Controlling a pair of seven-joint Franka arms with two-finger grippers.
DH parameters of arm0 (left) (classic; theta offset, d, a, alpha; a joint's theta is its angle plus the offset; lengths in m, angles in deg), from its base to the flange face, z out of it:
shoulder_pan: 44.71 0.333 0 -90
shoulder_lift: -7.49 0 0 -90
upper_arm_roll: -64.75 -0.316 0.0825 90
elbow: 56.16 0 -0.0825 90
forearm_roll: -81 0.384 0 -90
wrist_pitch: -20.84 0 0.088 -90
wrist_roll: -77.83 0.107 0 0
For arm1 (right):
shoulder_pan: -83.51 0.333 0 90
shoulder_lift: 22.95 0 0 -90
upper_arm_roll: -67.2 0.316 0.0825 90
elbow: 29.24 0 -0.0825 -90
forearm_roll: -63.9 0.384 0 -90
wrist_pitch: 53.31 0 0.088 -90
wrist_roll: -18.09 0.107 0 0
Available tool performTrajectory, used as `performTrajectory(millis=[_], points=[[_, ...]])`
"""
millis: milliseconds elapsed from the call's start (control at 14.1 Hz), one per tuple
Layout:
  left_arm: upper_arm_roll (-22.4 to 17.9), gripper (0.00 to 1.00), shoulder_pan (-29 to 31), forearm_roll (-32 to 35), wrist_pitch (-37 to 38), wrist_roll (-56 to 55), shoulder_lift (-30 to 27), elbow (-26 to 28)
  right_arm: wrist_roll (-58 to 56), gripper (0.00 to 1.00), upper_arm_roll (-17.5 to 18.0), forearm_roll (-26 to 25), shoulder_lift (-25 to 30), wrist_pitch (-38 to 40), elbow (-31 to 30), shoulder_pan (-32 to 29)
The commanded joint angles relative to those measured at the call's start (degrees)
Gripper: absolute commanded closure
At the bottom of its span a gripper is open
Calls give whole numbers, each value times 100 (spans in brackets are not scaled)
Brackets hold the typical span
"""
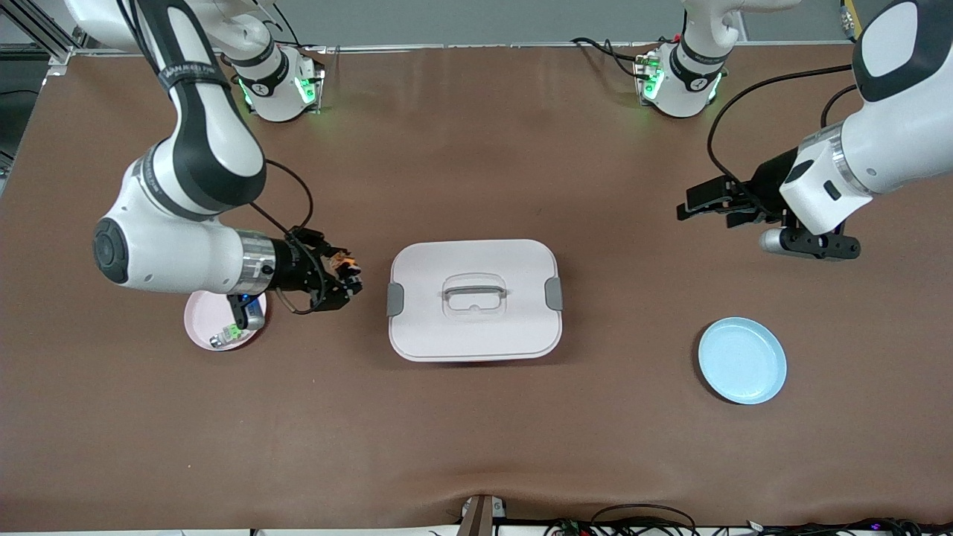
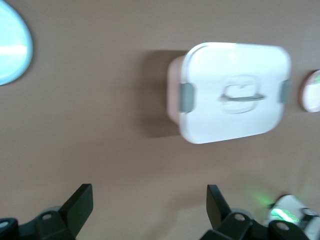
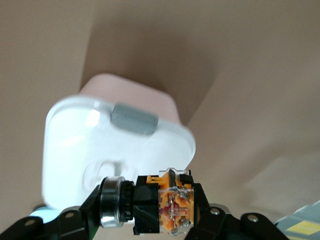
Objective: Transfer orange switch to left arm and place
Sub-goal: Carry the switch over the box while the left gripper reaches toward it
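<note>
The orange switch (image 1: pixel 345 261) (image 3: pixel 161 205), a black cylinder with a silver ring and an orange end, is held up in the air. My right gripper (image 1: pixel 351 274) (image 3: pixel 150 210) is shut on it, over the table between the pink plate (image 1: pixel 199 320) and the box (image 1: pixel 474 298). The box (image 3: pixel 107 150) (image 2: pixel 234 92) is white, lidded, with grey latches, and stands mid-table. My left gripper (image 1: pixel 686 205) (image 2: pixel 148 206) hangs open and holds nothing, over bare table toward the left arm's end, apart from the box.
The pink plate carries a small green-and-silver switch (image 1: pixel 227 337), partly under the right wrist. A light blue plate (image 1: pixel 742 360) (image 2: pixel 11 46) lies toward the left arm's end, nearer the front camera than the left gripper. Both arm bases stand along the table's back edge.
</note>
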Motion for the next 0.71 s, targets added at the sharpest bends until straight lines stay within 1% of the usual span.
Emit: performTrajectory(millis=[0,71,142,355,497,639], points=[[91,0,-21,-968,-520,-24,-67,160,707,100,-44,144,-44,99,483,203],[100,0,-64,-1320,-713,-41,-67,222,936,100,-44,153,-52,99,615,290],[170,0,-151,-1428,-881,-111,-67,283,1121,100,-44,162,-70,99,694,344],[459,0,-240,-1464,-1241,-349,-50,345,1701,100,0,241,-157,134,1063,590],[801,0,-249,-1499,-1697,-655,-14,407,2113,100,70,250,-368,160,1467,669],[1066,0,-275,-1491,-2154,-1051,143,372,2570,100,149,241,-631,169,1897,792]])
